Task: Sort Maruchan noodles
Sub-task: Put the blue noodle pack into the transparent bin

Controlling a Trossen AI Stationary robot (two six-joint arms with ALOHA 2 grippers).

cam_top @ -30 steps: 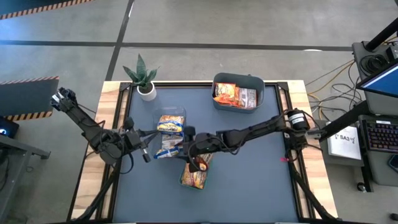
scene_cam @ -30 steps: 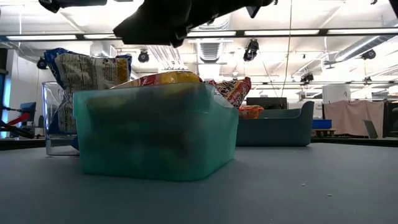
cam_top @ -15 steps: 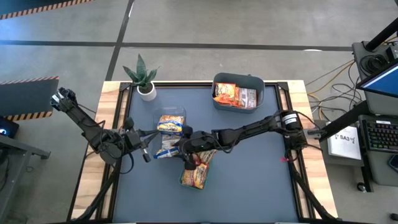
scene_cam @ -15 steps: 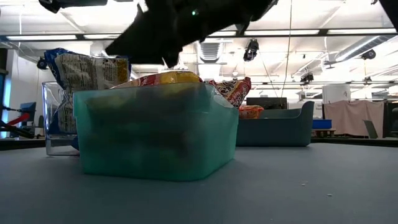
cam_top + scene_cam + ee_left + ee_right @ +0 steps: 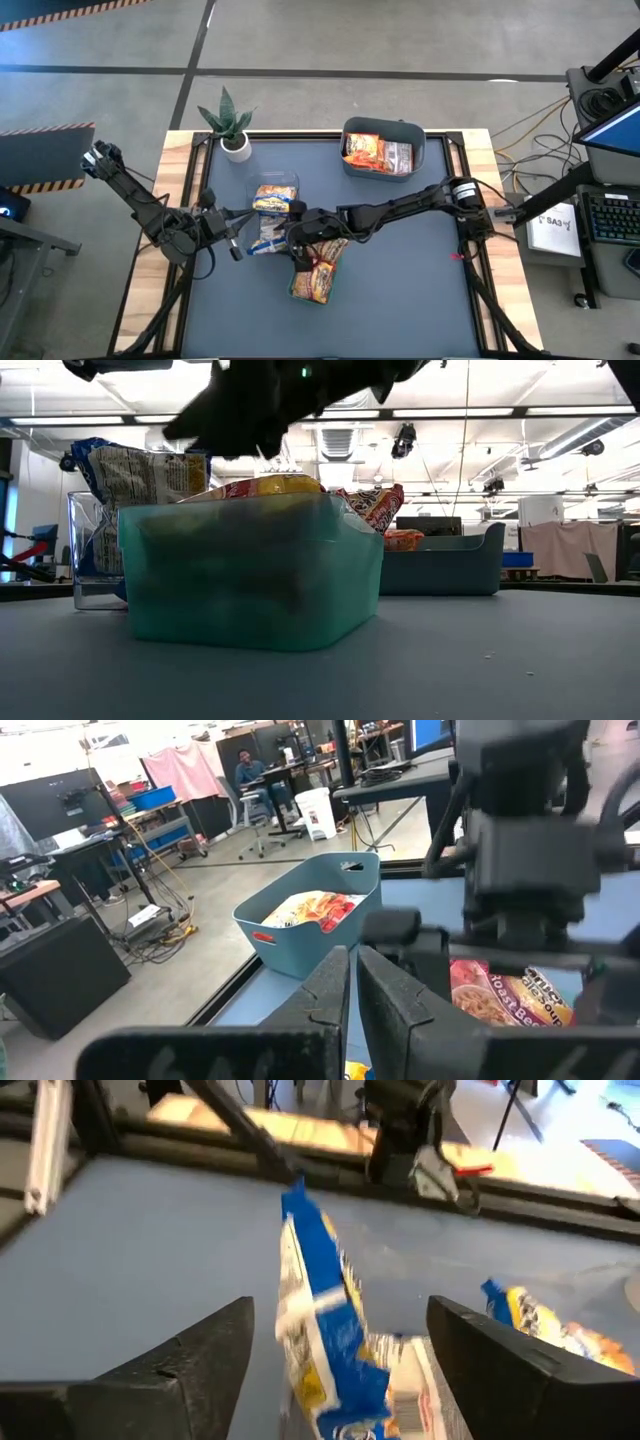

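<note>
Blue and yellow Maruchan noodles packets [image 5: 270, 205] fill a clear bin [image 5: 85, 550] left of centre. One blue packet [image 5: 320, 1340] stands on edge there, and my right gripper [image 5: 340, 1308] hovers open above it, a finger on either side and apart from it. In the high view this gripper [image 5: 297, 243] sits between the clear bin and the green tray [image 5: 250, 575], which holds orange-red packets [image 5: 318, 280]. More orange packets [image 5: 375, 152] lie in the grey-blue bin [image 5: 384, 124] at the far right. My left gripper [image 5: 236, 243] waits shut, left of the clear bin.
A potted plant [image 5: 232, 125] stands at the table's far left corner. The right arm [image 5: 400, 210] stretches across the table's middle. Bare dark tabletop [image 5: 400, 290] lies near the front right and along the front edge.
My right gripper has moved a little toward the table's left edge, from over the green tray toward the clear bin. The packets in the bins and the tray have stayed where they were.
</note>
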